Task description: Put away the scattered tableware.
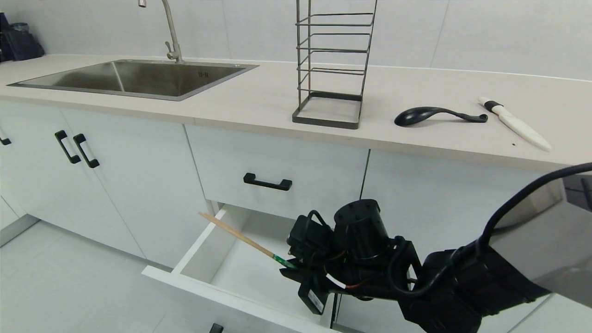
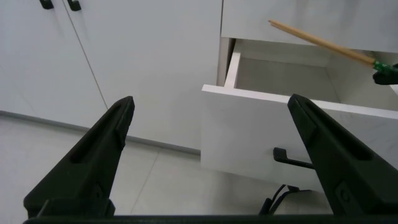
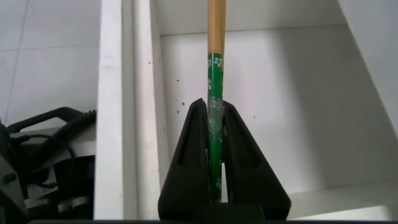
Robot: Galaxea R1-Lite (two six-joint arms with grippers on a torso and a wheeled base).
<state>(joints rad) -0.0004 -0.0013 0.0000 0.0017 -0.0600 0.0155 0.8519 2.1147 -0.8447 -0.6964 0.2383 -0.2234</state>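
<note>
The right gripper is hanging over the open drawer below the worktop. It is pinching a wooden chopstick by its green painted end, jaws closed tight on it. The stick is slanting up and away, with its bare tip pointing toward the drawer's back left corner.

Up on the worktop, a tall wire rack is standing near the front edge. A black spoon and a white knife are lying just beside each other to its right, well apart from the gripper. A sink with its faucet is sitting at the far left. A closed drawer with a black handle is sitting directly above the open one and overhanging its back part.

The right wrist view is looking straight down the chopstick. There the right gripper is clamping the green end just inside the drawer's front panel, and the white floor beyond is showing a few dark specks.

The left wrist view is showing the left gripper with its fingers spread wide and holding nothing. It is facing the drawer's front panel from low down and apart from it, with the chopstick crossing above the opening.
</note>
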